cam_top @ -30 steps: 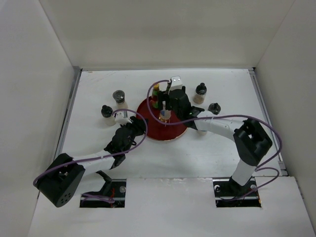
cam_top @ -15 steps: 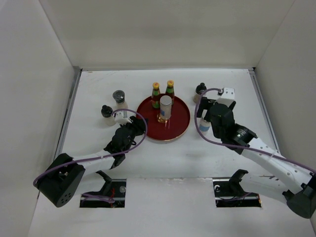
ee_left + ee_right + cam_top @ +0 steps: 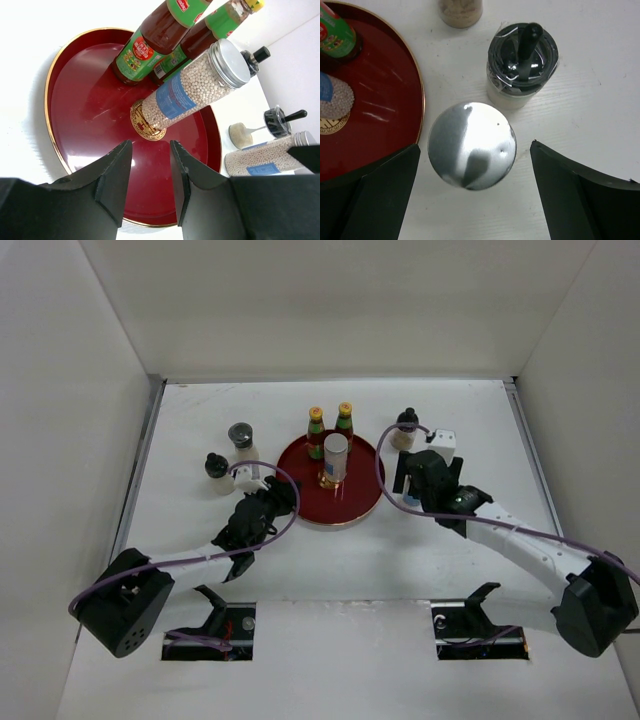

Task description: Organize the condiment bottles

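The right tool (image 3: 410, 480) is seen from above, its arm stretched over the desk (image 3: 340, 560) just right of the red tray (image 3: 352, 498). The silver-lidded shaker (image 3: 471, 145) it is aimed at is partly hidden beneath the wrist. Two red sauce bottles (image 3: 316, 427) and a second shaker (image 3: 335, 453) are stood on the tray. The left tool (image 3: 272, 498) is held at the tray's left edge, well apart from the target, so the right arm is judged the nearer.

In the left wrist view, the left tool (image 3: 150, 175) is shown with fingers narrowly apart and nothing between them. The silver-lidded shaker (image 3: 262, 157) is seen side-on beyond the tray (blue label, pale beads inside), stood on the desk.

In the right wrist view, the right tool (image 3: 474, 147) is spread wide and empty, one finger to either side of the shaker's round top. Its long axis is pointed straight up at the camera, so a plain descent is judged to be called for. A black-capped jar (image 3: 521, 55) is stood just beside it on the far side.
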You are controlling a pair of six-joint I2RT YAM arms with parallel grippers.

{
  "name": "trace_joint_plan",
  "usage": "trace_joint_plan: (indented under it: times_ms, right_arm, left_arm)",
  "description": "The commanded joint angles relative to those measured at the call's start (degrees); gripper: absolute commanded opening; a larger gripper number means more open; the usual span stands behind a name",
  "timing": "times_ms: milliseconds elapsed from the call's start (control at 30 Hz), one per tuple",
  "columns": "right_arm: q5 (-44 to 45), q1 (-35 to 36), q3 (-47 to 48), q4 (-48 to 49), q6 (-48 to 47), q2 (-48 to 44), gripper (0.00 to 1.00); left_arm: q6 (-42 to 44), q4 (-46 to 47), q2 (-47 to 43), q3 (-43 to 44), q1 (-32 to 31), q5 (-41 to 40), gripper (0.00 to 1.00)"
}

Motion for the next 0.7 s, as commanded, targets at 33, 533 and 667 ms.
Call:
trace_joint_plan:
  times_ms: [33, 533, 667]
  right_arm:
    - [-0.88, -1.75, 0.87, 9.06, -2.48, 2.68, 0.95]
    - [2.37, 1.49, 10.17, 20.57, -11.53, 4.35, 0.61]
    - [-0.52, 1.58, 13.43, 26.81, -13.2, 9.44, 0.61]
  left_arm:
    - [-0.52, 3.82, 0.46, 0.43, -0.23, 0.44, 0.34]
    - [-0.52, 4.26, 0.2, 0.34, -0.31, 0.26, 0.34]
    - [-0.7, 4.26, -0.33, -0.01, 0.13, 0.53, 0.34]
